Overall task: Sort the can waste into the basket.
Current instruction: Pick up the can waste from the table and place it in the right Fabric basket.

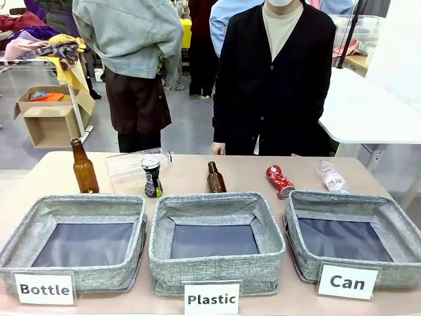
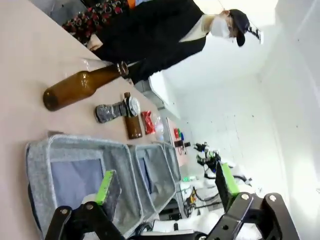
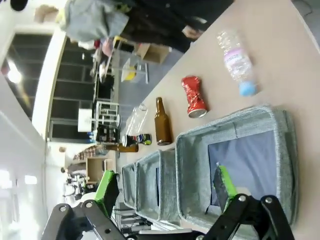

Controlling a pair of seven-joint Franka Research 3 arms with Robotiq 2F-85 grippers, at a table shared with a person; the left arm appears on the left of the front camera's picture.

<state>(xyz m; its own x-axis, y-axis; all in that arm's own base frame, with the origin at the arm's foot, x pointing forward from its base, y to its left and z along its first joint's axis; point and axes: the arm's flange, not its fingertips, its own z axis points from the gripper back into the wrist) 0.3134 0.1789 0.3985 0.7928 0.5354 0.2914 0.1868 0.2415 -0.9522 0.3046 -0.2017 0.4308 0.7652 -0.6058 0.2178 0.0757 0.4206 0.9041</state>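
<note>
I see the red can (image 1: 280, 181) lying, axis seemingly slanting down-right; black can (image 1: 152, 176) upright; left gripper (image 2: 165, 183), right gripper (image 3: 165, 184) gape empty.

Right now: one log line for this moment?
red can, black can: on table | Can basket: empty | left gripper: open | right gripper: open

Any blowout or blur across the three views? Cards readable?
Front view: sharp, even light, Can card legible. Left wrist view: rolled sideways, background wall blown out white. Right wrist view: rolled too, red can crisp.
</note>
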